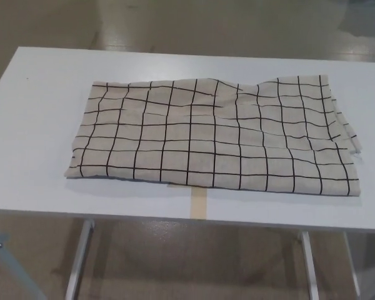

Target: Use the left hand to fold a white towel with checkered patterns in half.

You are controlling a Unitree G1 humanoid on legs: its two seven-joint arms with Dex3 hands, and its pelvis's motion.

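Robot hands unseen; one towel (212, 134)

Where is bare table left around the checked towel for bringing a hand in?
The widest bare patch of the table lies left of the towel, out to the table's left edge. A clear band runs behind it along the far edge. In front only a thin strip shows, crossed by a tape mark. On the right the towel nearly reaches the picture's edge.
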